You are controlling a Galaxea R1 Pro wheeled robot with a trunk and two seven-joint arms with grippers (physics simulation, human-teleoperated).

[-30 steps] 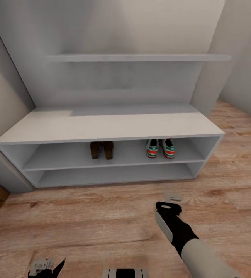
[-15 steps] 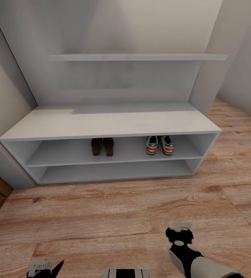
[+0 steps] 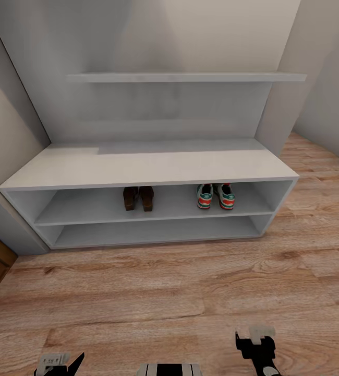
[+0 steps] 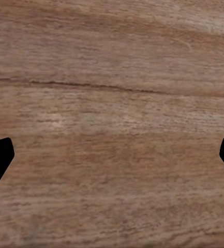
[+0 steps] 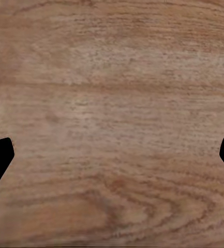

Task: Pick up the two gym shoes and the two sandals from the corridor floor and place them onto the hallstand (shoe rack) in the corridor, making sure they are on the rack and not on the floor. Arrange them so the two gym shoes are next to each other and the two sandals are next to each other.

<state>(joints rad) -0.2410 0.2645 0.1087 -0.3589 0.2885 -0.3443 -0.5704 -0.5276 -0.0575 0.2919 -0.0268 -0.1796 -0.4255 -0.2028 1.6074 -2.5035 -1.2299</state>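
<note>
Sitting on the upper open shelf of the pale grey hallstand (image 3: 148, 167), the two brown sandals (image 3: 138, 198) are side by side toward its middle, and the two gym shoes (image 3: 215, 196) stand together at their 3 o'clock, well apart from them. Both grippers hang over the wood-plank corridor floor (image 3: 154, 292): the left gripper (image 4: 112, 155) and the right gripper (image 5: 112, 155) each have fingers spread wide, holding nothing.

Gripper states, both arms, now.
Left gripper: open, holding nothing, over bare corridor floor.
Right gripper: open, holding nothing, also over bare floor.
</note>
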